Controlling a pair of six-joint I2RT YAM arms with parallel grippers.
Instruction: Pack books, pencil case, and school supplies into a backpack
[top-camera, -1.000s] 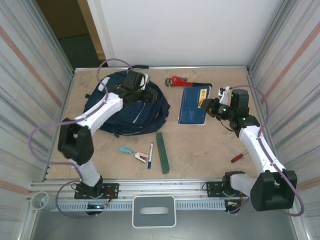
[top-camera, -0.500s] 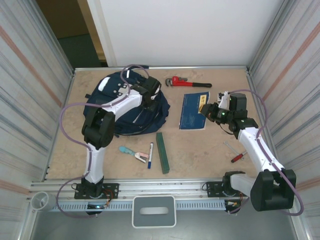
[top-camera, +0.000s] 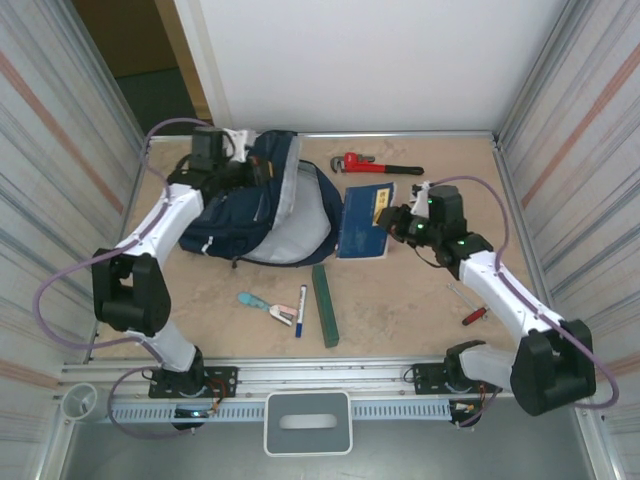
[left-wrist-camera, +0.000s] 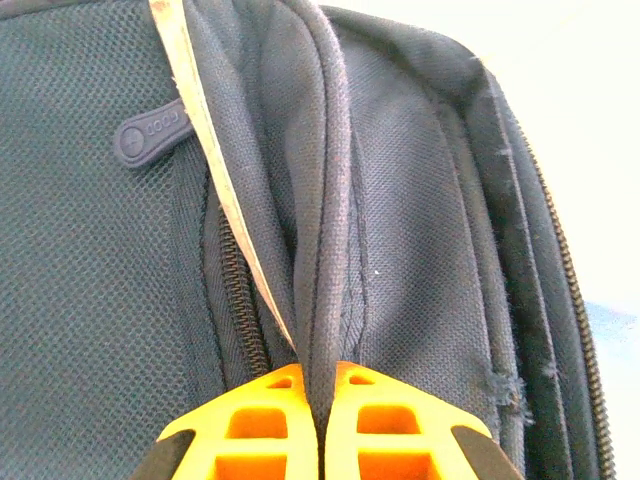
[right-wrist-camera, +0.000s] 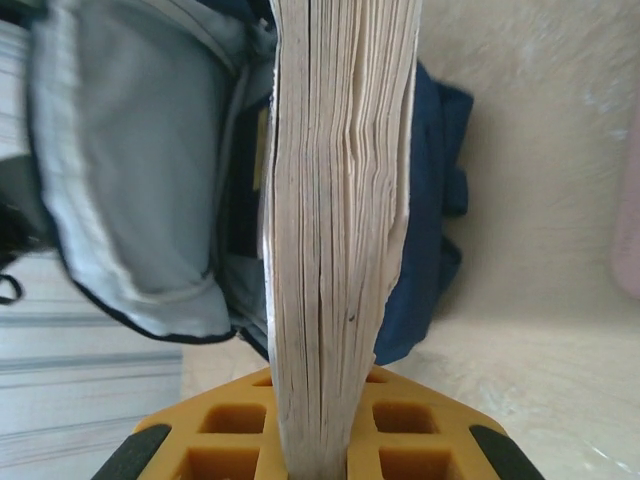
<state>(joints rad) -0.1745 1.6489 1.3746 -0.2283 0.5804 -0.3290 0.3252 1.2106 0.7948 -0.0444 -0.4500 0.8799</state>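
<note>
The left tool (left-wrist-camera: 320, 395) pinches up a flap of the backpack (top-camera: 225, 225) so its grey mouth gapes toward the dark blue book (top-camera: 360, 222), which the right tool (top-camera: 395, 218) clamps just beside it, seemingly for sliding in.

light: bright, even | shadows: faint | focus: backpack (left-wrist-camera: 420, 200) weave sharp up close

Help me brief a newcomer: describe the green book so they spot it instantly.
Find the open navy backpack, far left on the table. On its near side lies a slim dark green book. It is longer and darker than the blue-capped white marker beside it.
</note>
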